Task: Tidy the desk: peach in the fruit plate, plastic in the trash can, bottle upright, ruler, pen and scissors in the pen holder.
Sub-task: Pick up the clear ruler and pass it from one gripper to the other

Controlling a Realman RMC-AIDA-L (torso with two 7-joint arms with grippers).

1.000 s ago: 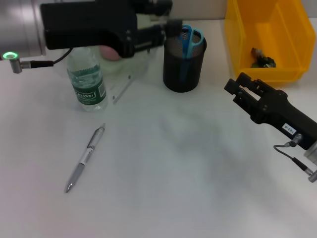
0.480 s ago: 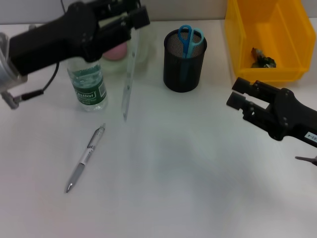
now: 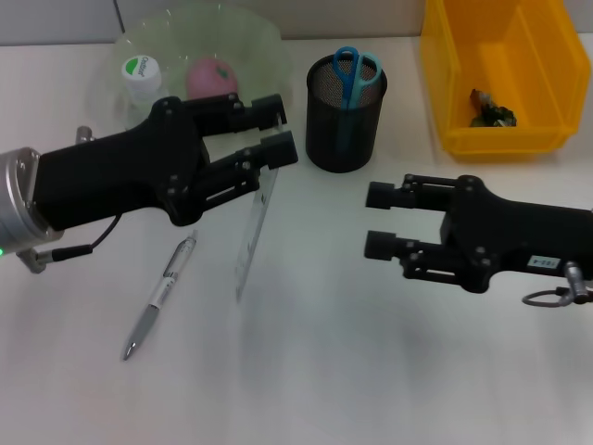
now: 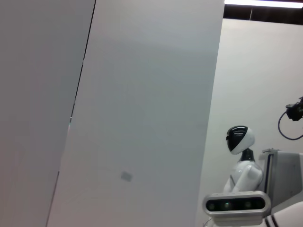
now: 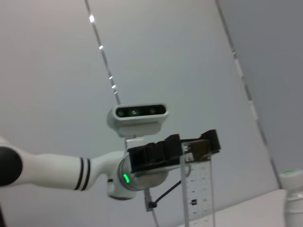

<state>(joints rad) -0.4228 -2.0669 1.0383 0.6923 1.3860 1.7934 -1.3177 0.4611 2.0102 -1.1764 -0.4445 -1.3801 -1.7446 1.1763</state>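
The ruler is up in the air, on its way to the pen holder.

The pen (image 3: 159, 297) lies low left on the surface (image 3: 324, 371). In the middle, the left pincer (image 3: 273, 134) pinches the clear ruler (image 3: 252, 236), which hangs down. The right pincer (image 3: 378, 221) moves in toward the ruler, partly open. Next, I think, the ruler must go to the right pincer, then to the black pen holder (image 3: 344, 125) at the top, beside the scissors (image 3: 355, 74).

White bench (image 3: 306, 371), matte, evenly lit. Pale grey wall panels (image 4: 142, 94) with dark vertical seams behind. Bright light strip (image 4: 262, 2) overhead.
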